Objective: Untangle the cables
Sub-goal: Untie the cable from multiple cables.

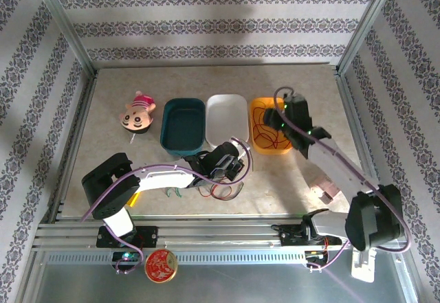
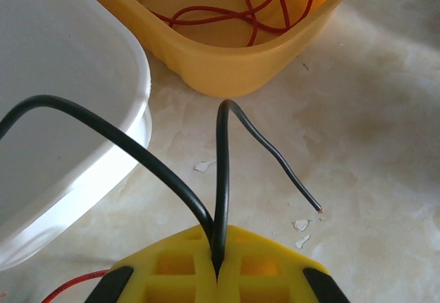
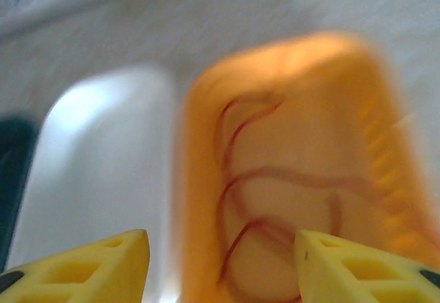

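My left gripper (image 2: 218,270) is shut on a black cable (image 2: 221,159). The cable loops up from the yellow fingers, and its free end hangs over the table. In the top view this gripper (image 1: 230,162) sits just in front of the white bin (image 1: 227,114). A small tangle of red cable (image 1: 218,192) and green cable (image 1: 174,194) lies under the arm. More red cable (image 1: 267,135) lies coiled in the orange bin (image 1: 265,148). My right gripper (image 3: 221,265) hangs open above that orange bin (image 3: 199,200), over the red cable (image 3: 237,179); this view is blurred.
A teal bin (image 1: 183,126) stands left of the white bin, and a pink plush toy (image 1: 137,114) lies further left. Near the right arm lies a pink object (image 1: 326,192). A red round disc (image 1: 160,266) sits below the table's front rail.
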